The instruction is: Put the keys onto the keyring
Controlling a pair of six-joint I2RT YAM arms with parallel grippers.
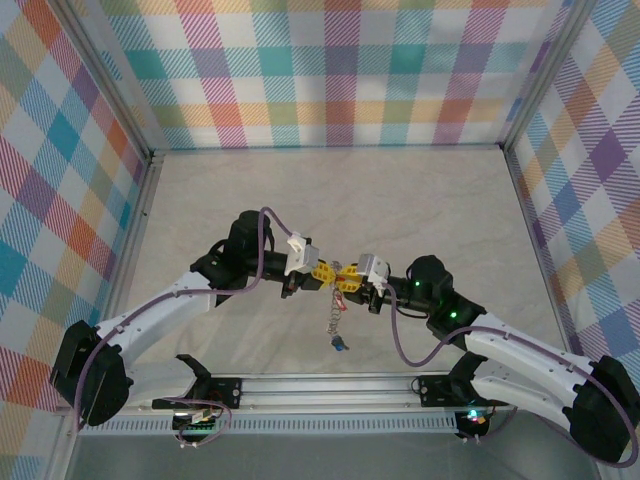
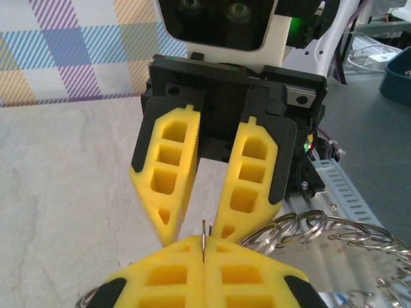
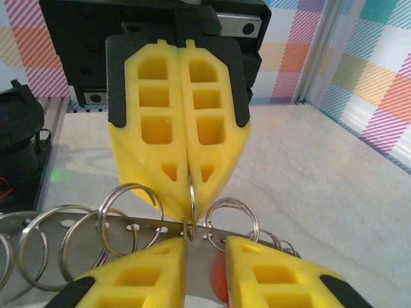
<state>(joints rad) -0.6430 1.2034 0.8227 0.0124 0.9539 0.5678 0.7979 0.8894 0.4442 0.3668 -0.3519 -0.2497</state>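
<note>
Left gripper [image 3: 187, 204] clamped on keyring [image 3: 192, 185], mid-air over table [image 1: 420, 220] centre. Right gripper [image 3: 205, 247] slightly open around keyring; grip unclear. Risk: misaligned key skids off the ring, drops.

The keyring [image 3: 191, 191], a thin silvery loop, stands upright and edge-on, pinched between the left fingers [image 3: 160, 147] above the tabletop [image 1: 400, 200]. A metal strip strung with silver rings stretches toward the front, a small dark piece at its end. 1 red-headed key [image 1: 343, 285] sits just beneath the loop, its blade too small to make out.
</note>
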